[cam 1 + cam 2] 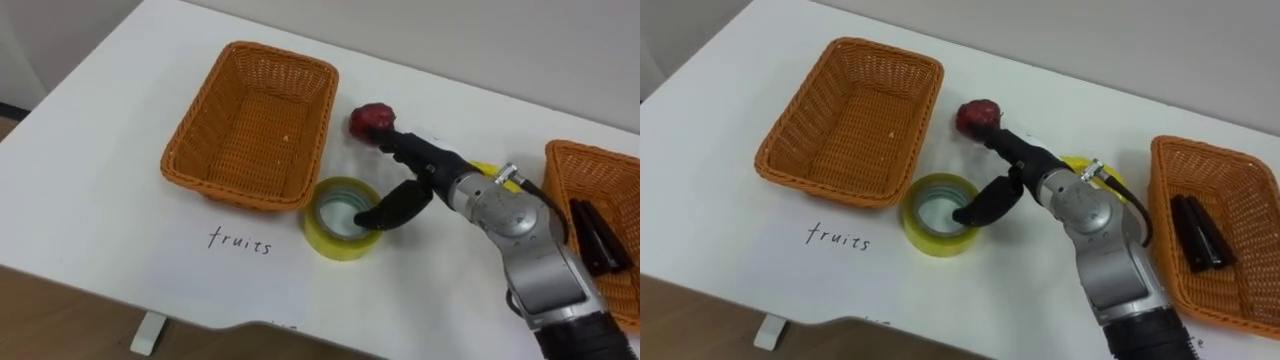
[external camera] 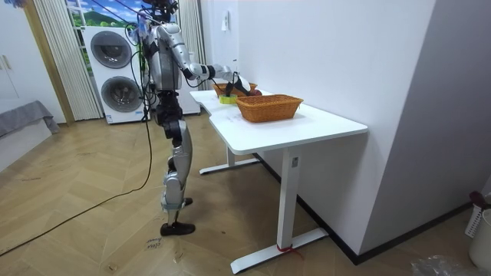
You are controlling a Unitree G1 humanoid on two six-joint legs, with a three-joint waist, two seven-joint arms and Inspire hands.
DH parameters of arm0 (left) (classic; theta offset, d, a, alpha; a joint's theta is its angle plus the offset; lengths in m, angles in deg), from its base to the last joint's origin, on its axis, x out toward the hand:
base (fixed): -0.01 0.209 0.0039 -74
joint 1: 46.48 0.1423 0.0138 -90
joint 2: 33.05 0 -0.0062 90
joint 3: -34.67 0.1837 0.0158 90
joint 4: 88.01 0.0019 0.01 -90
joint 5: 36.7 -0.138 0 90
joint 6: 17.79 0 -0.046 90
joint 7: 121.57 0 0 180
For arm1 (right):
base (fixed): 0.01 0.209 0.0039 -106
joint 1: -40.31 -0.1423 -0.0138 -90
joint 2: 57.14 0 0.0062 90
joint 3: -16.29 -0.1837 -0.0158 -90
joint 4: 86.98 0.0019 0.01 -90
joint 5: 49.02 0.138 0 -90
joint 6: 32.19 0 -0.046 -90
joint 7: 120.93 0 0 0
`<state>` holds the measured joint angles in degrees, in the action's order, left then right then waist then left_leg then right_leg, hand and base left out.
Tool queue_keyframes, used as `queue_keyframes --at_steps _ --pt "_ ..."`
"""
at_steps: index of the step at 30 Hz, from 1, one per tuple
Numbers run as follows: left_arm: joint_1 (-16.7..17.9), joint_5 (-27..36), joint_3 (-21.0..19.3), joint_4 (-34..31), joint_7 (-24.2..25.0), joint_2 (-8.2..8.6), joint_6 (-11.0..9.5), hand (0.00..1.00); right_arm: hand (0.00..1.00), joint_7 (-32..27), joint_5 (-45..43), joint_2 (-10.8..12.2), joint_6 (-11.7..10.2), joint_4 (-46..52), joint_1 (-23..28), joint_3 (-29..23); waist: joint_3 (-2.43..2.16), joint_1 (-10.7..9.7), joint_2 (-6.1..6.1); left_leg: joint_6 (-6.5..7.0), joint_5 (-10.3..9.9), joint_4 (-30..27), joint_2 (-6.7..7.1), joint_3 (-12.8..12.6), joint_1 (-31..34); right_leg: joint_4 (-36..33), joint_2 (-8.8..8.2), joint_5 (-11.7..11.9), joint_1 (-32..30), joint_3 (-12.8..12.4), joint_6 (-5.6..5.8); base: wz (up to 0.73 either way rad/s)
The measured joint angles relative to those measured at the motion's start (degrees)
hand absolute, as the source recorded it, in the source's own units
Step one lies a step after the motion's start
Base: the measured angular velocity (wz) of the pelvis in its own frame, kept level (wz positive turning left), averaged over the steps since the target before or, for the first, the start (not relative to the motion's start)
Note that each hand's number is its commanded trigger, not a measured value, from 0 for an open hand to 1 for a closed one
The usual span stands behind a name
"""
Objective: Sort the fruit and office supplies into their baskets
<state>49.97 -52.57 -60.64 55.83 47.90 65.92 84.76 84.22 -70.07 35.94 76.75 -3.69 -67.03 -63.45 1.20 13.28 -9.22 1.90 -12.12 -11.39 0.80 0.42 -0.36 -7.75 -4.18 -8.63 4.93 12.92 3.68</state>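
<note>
white desk (image 2: 307, 126), wooden floor (image 2: 92, 238)

Basket (image 1: 250, 120) is rough woven wicker, table (image 1: 100, 200) looks smooth matt white, tape roll (image 1: 322, 238) is glossy yellow plastic, right hand (image 1: 415, 158) matt black plastic.

Red fruit (image 1: 372, 119) near yellow tape roll (image 1: 325, 236)
</note>
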Motion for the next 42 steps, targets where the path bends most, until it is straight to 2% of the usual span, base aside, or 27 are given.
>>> queue_keyframes --at_steps 8,15,18,21,24,28,40,41,42 --pt "0.0 0.0 0.0 0.0 0.1 0.01 0.0 0.00 0.00 0.0 0.0 0.1 0.0 0.0 0.0 0.3 -0.05 0.0 -0.07 0.00 0.0 -0.2 0.01 0.0 0.0 0.0 -0.01 0.0 0.0 0.0 0.00 0.00" --pt "0.0 0.1 0.0 0.0 0.1 0.00 0.0 0.00 0.00 0.0 -0.1 1.3 0.0 -0.9 -0.4 0.3 -0.10 -0.1 -0.15 0.00 0.0 -0.3 0.02 0.0 0.0 -0.1 -0.05 0.0 0.1 0.3 0.00 0.00" --pt "0.0 0.1 0.1 0.0 0.1 0.00 0.0 0.00 0.00 0.0 -1.2 2.2 1.2 -2.0 -1.7 0.6 -0.10 -0.1 -0.14 0.00 0.0 -0.3 0.00 -0.1 0.0 -0.1 -0.09 0.0 0.1 1.3 0.00 0.00" --pt "-0.1 0.1 0.0 0.1 -0.1 0.12 0.0 0.00 0.00 0.3 -4.2 2.4 1.2 -2.1 -2.6 2.3 -0.08 0.1 -0.11 -0.01 0.0 -0.3 -0.03 -0.1 0.0 0.0 -0.09 0.0 0.0 1.5 0.00 0.00" --pt "-0.6 0.1 0.1 0.1 -0.1 0.39 0.0 0.00 0.00 1.4 -5.5 2.5 1.3 -2.2 -2.7 2.7 0.03 1.1 0.05 -0.01 0.0 -0.2 -0.05 0.0 0.0 0.0 -0.08 0.0 -0.1 1.5 0.00 0.00" --pt "-0.7 0.0 0.0 0.0 -0.1 0.85 0.2 0.00 0.00 2.5 -7.9 3.8 2.3 -2.3 -2.7 3.3 0.00 1.4 0.13 -0.01 0.0 0.0 -0.04 0.2 0.2 0.0 -0.06 0.0 -0.2 1.6 0.00 0.00" --pt "-1.2 0.1 1.2 0.0 -1.3 1.12 0.9 0.00 0.00 2.6 -9.1 4.1 2.4 -3.6 -3.7 4.3 0.13 1.4 0.63 -0.03 0.0 -0.2 -0.04 0.3 0.1 0.0 -0.10 0.0 -0.1 2.2 0.00 0.00" --pt "-1.2 0.1 1.3 0.0 -1.3 1.13 0.9 0.00 0.65 2.6 -9.1 4.1 2.4 -3.8 -3.9 4.3 0.12 1.4 0.65 -0.03 0.0 -0.2 -0.04 0.3 0.1 0.0 -0.11 0.0 -0.1 2.3 0.00 0.00" --pt "-1.2 0.1 1.3 0.0 -1.3 1.14 0.9 0.00 1.00 2.6 -9.2 4.1 2.4 -3.8 -3.9 4.3 0.12 1.4 0.66 -0.03 0.0 -0.2 -0.04 0.3 0.1 0.0 -0.12 0.0 -0.1 2.4 0.00 0.00"
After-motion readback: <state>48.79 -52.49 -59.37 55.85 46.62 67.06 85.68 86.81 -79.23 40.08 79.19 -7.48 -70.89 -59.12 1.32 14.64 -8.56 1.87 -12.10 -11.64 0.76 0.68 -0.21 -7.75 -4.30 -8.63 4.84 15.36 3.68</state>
